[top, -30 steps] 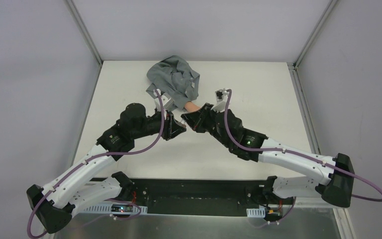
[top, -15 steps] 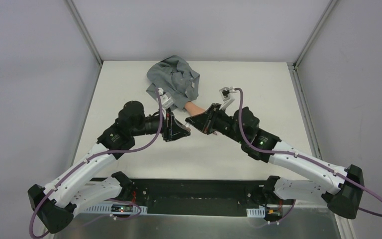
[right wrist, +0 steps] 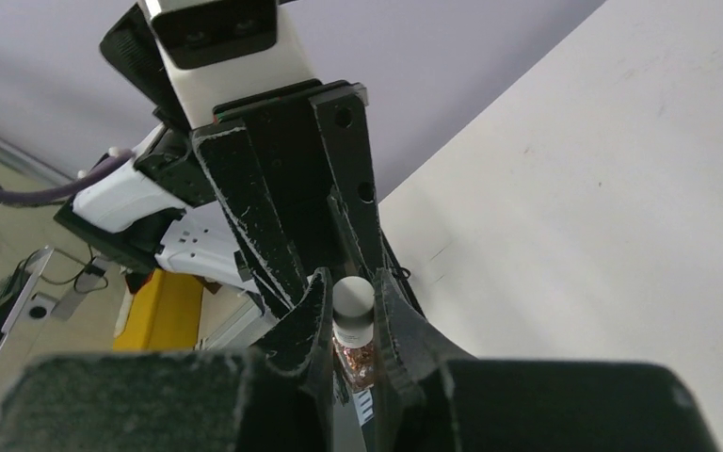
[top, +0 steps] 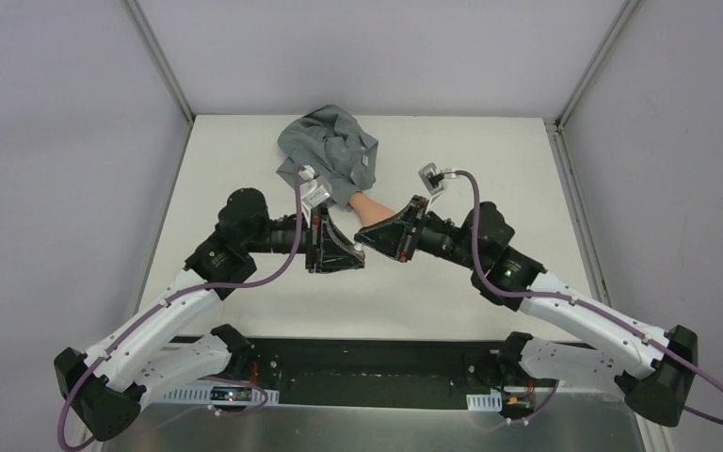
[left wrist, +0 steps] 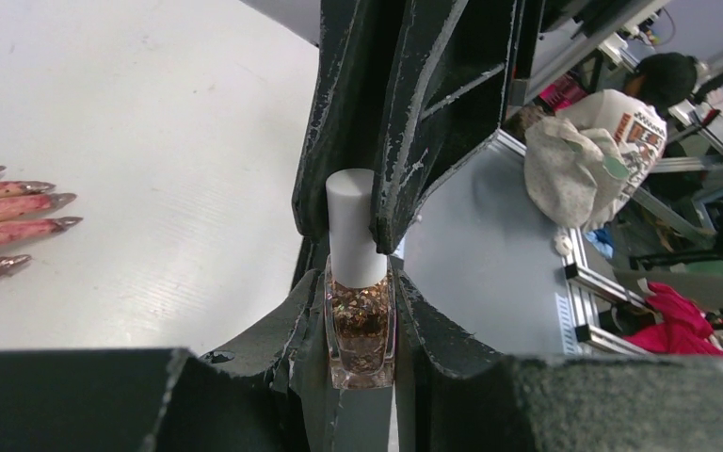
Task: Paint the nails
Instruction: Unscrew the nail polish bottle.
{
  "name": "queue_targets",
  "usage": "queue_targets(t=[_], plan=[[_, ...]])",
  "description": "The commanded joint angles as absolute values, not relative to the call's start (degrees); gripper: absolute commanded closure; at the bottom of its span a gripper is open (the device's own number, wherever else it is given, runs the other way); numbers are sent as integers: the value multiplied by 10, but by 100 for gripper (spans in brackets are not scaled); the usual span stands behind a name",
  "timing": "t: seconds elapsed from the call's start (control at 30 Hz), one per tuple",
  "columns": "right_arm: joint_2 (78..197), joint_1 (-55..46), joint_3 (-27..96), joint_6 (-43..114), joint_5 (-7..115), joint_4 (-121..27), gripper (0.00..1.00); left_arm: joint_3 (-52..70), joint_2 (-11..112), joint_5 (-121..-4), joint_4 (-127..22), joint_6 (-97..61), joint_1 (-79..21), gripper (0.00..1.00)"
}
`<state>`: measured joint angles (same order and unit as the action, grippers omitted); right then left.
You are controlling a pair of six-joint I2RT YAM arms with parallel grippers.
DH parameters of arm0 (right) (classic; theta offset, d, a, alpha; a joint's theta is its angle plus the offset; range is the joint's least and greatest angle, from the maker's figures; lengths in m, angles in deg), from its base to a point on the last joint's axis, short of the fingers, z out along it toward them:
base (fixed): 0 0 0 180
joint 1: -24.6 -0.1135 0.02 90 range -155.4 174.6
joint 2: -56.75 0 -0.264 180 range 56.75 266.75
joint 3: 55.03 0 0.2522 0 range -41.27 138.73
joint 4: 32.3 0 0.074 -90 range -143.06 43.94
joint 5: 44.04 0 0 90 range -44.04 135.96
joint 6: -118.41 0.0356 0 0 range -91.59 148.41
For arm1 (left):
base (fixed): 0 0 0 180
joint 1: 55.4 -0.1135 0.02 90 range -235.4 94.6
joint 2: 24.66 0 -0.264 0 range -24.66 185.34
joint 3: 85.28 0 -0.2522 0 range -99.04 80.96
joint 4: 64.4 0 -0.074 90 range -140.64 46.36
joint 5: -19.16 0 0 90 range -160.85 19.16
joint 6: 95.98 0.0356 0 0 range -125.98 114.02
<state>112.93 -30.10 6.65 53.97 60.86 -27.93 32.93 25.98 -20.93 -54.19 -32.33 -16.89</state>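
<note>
A small polish bottle (left wrist: 361,325) of copper glitter with a white cap (left wrist: 353,226) hangs above the table between both arms. My left gripper (left wrist: 361,282) is shut on its glass body. My right gripper (right wrist: 351,287) comes from the opposite side, its fingers pressed on either side of the cap (right wrist: 353,299). In the top view the two grippers (top: 353,256) (top: 369,237) meet tip to tip just in front of the peach fake hand (top: 369,205) with its grey sleeve (top: 329,151). The fake hand's fingers, with long silvery-grey nails (left wrist: 19,221), lie at the left of the left wrist view, apart from the bottle.
The white table (top: 490,169) ends at metal frame posts (top: 557,122) at the back corners. A black rail (top: 367,363) runs along the near edge by the arm bases. Beyond the table's edge in the left wrist view is lab clutter (left wrist: 584,160).
Both wrists have turned so the grippers face each other in a straight line. The right arm's elbow has swung out to the right. The meeting point has shifted slightly nearer.
</note>
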Motion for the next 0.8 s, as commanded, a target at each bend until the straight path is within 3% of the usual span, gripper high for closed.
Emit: queue_targets(t=[0.0,0.23,0.43,0.53,0.6,0.67,0.77], plan=[[1144,-307,61,524,714,-218,100,319,255,-84,-641,-337,-155,100],[1147,-306,62,519,772,-200,100,317,252,-61,-645,-336,-155,100],[1132,-307,58,527,730,-207,99,326,245,-90,-645,-327,-155,100],[1113,-306,56,532,679,-223,59,336,239,-121,-645,-315,-155,100],[1097,-306,49,541,630,-234,41,344,233,-146,-645,-308,-156,100],[1078,-306,42,549,569,-251,32,349,227,-183,-635,-293,-156,100],[1061,-306,30,574,503,-258,28,344,216,-256,-574,-257,-155,100]])
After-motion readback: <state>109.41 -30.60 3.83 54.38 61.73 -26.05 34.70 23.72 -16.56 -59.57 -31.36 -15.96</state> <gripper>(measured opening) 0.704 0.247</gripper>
